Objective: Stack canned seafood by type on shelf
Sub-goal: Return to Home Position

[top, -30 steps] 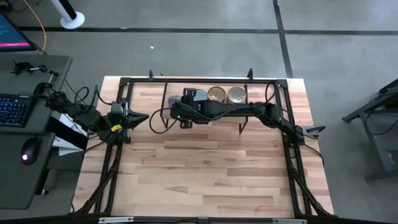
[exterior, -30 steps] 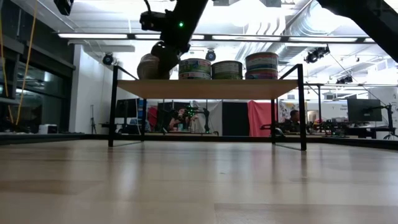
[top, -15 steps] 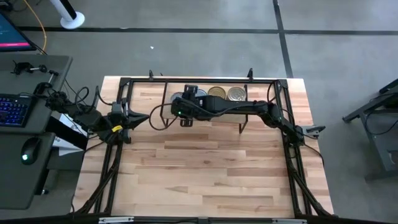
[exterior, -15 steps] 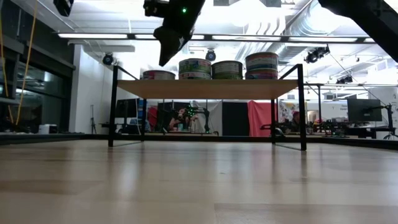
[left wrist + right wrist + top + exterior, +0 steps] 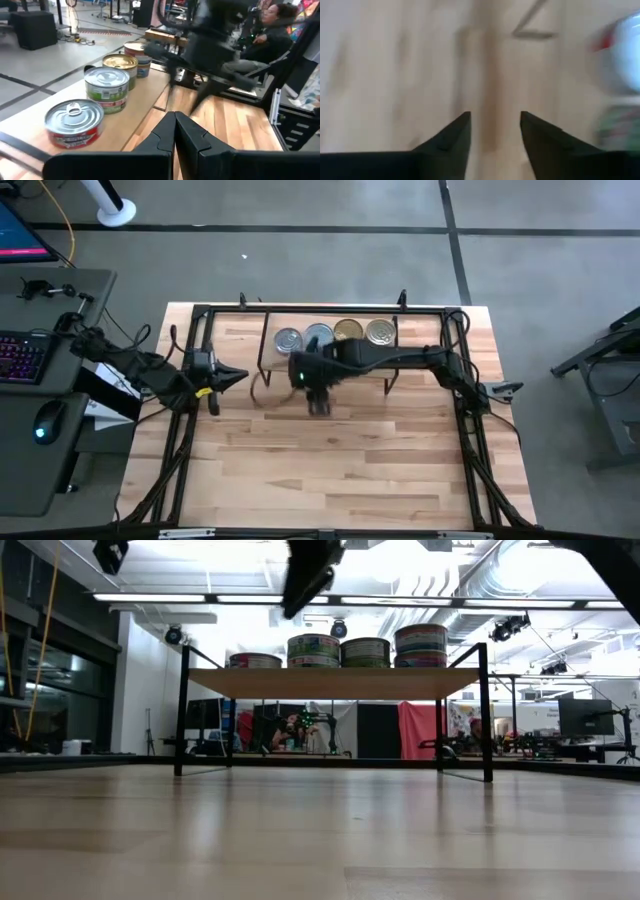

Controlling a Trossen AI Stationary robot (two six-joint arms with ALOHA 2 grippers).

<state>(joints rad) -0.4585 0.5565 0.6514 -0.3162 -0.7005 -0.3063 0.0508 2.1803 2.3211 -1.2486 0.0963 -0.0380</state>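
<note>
The right end effector (image 5: pixel 495 115) has let go of the red tin (image 5: pixel 288 339) on the shelf (image 5: pixel 335 683) and pulled back, released. Stacking looks done. The left end effector (image 5: pixel 175 117) waits, clenched.

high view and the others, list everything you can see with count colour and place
canned seafood piles: four, two silver-topped then two gold-topped, in a row on the shelf
red-label tin: one, leftmost pile in the high view
shelf: one, light wood on black legs, table's far side
table: one, light wood
keyboard: one, dark, on desk beside table
people: at least two, beyond table
left pincer: shut, left of shelf
right pincer: open, above table before shelf
</note>
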